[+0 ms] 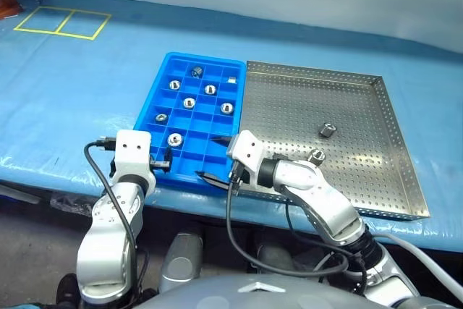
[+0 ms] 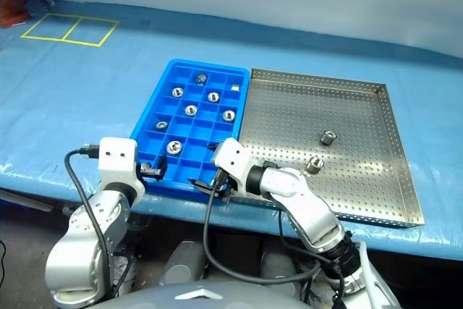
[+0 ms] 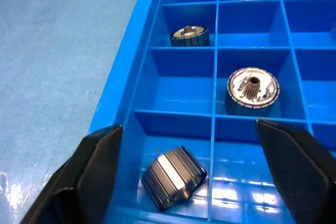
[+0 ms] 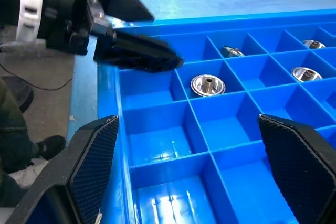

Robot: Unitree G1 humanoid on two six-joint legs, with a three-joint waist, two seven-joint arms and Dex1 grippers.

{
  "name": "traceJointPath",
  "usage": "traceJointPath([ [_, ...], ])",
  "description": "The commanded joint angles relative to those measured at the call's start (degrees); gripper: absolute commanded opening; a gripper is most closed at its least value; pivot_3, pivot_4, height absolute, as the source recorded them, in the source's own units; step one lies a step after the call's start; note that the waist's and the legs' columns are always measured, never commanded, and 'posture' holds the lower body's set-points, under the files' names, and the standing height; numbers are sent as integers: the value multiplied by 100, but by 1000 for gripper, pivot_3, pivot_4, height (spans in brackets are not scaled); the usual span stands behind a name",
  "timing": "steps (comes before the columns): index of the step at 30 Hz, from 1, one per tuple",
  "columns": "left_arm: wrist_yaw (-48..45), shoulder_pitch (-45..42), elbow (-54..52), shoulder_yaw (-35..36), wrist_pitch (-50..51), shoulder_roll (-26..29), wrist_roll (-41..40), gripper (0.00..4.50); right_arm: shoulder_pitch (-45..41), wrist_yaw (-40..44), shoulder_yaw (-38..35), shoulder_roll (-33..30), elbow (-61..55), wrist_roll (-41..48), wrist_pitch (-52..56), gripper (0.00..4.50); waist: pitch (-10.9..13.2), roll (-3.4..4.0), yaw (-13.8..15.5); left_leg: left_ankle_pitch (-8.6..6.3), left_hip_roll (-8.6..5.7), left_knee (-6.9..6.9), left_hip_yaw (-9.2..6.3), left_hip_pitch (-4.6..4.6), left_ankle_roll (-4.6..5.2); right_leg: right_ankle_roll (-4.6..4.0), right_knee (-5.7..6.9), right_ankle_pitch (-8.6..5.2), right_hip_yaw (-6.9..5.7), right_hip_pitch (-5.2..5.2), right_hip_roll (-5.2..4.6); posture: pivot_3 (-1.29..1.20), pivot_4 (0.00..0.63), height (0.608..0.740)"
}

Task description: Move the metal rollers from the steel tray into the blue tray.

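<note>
While both fingers gape wide, ribbed steel roller (image 3: 173,178) lies tilted, glossy blue tray (image 3: 137,100).

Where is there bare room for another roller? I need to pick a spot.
In the blue tray, the near right squares by the right pincer are bare, as is most of the steel tray around its two rollers. The blue tray's middle squares are crowded.

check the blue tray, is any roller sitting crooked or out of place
One does: the roller in the blue tray's near corner compartment, between the open left gripper's fingers, lies tipped on its side. The roller one cell over stands on end, bore up, as do most.
</note>
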Motion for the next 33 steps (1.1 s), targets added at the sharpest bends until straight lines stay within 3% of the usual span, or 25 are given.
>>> traceJointPath([
  [1,106,-306,505,130,-1231,-188,-166,4462,85,-376,-397,82,-389,-47,37,4500,0,0,-11,0,-2,1,3,0,-1,1,-3,0,1,1,-3,216,150,740],
  [6,-158,-531,1758,-223,-3168,-145,-326,4462,143,-1421,-1265,365,-585,-216,811,4500,0,0,-91,-1,-7,-2,13,-4,1,-8,-6,10,10,-5,-11,115,150,740],
  [12,-1124,-610,2560,-721,-4389,73,-792,4462,-151,-2674,-2608,773,-433,-502,2154,4500,0,1,-260,-1,-9,-2,19,-13,2,-26,-8,21,14,-13,-11,51,150,740],
  [21,-2189,-488,3062,-1147,-4597,331,-1469,4462,-817,-3209,-3270,876,996,-623,2239,4500,-2,15,-721,-1,-5,-6,23,-2,6,-24,1,21,20,-9,-4,19,150,740],
  [33,-2709,-233,3008,-1627,-4687,726,-1537,4462,-1505,-3303,-3541,936,2738,-502,1645,4500,0,27,-777,-1,-4,-5,26,-1,8,-14,1,23,28,-8,-1,38,150,740],
])
